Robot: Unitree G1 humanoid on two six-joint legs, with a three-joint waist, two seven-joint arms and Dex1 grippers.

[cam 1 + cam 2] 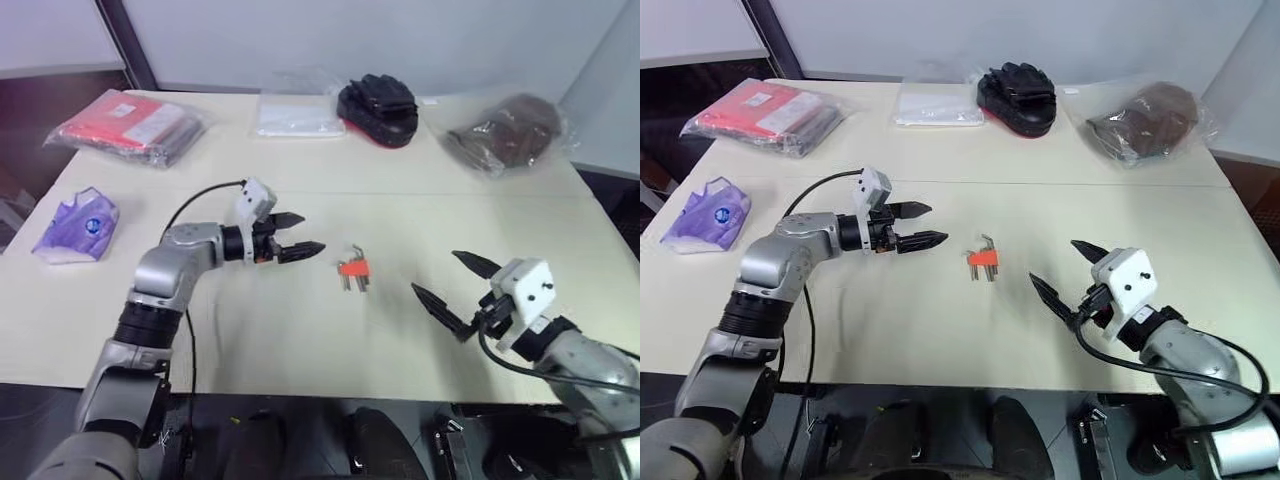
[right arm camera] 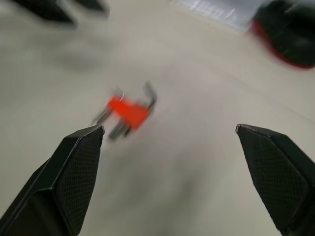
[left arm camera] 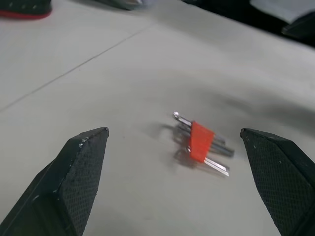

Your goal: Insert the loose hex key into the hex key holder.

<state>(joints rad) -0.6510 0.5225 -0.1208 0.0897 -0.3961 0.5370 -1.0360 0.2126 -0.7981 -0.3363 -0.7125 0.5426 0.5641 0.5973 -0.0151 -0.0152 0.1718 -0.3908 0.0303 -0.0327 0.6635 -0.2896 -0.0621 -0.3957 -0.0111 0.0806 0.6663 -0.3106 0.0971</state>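
The hex key holder point(image 1: 352, 268), a small orange-red block with several short grey keys sticking out, lies flat on the cream table point(image 1: 300, 330) near its middle. One key at its far end has an L-shaped bend. I cannot tell the loose hex key apart from the keys in the block. My left gripper point(image 1: 305, 233) hovers just left of the holder, pointing at it, open and empty. My right gripper point(image 1: 438, 274) is to the holder's right, nearer the front edge, also open and empty. Both wrist views look at the holder point(image 3: 201, 141) point(image 2: 128, 111) between spread fingers.
Along the table's far side lie a red packet in clear plastic point(image 1: 130, 122), a clear plastic bag point(image 1: 295, 115), a black and red pad point(image 1: 378, 108) and a brown bagged item point(image 1: 510, 130). A purple-blue pouch point(image 1: 78, 222) sits at the left edge.
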